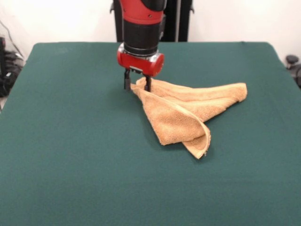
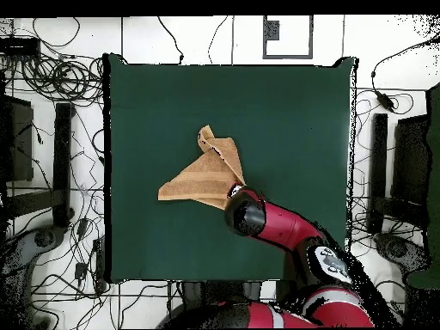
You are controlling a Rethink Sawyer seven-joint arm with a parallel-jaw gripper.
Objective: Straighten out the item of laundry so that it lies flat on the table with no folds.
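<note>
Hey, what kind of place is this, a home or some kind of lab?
Most likely a robotics lab. A red arm on a pedestal works a towel on a green cloth-covered table, and in the overhead view loose cables sprawl over a white floor around the table.
</note>
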